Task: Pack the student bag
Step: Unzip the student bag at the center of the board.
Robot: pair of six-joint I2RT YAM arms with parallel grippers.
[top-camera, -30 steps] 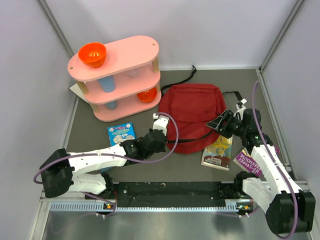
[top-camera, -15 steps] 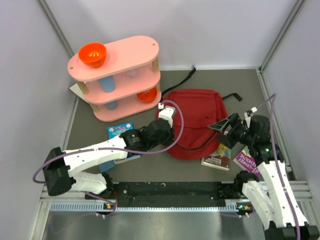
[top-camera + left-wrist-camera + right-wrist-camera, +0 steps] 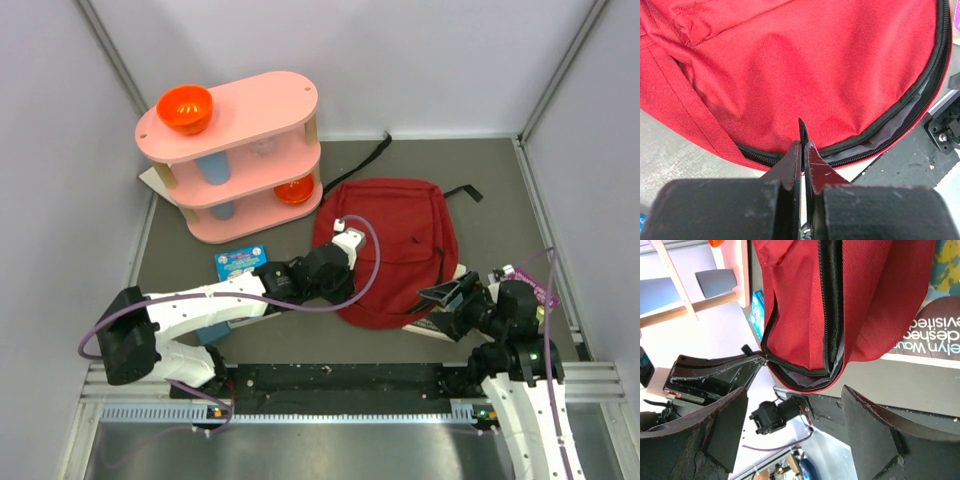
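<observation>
"Top external view first: where does the student bag (image 3: 395,230) lie?"

"Right of the middle of the worktop (image 3: 500,190). Its long axis runs from the far edge toward the near edge, and the zip mouth is at the near end."

"And the fingers?"

"The left fingers (image 3: 792,160) are closed. They look pinched on the mouth's rim at its near-left end. The right wrist view shows that lip raised and grey lining inside. The right fingers (image 3: 875,430) stand wide apart, holding nothing. They are just off the bag's near-right corner, and the mouth gapes straight ahead of them."

"So which arm loads?"

"The right, I'd say. A book (image 3: 932,335) lies flat with its edge tucked under the bag, just beside those fingers. The blue booklet (image 3: 241,263) is on the left arm's side, near the pink shelf (image 3: 240,150)."

"Any trouble?"

"The book is flat on the worktop and partly pinned by fabric, so it must slide out first. The room toward the near edge is tight."
</observation>
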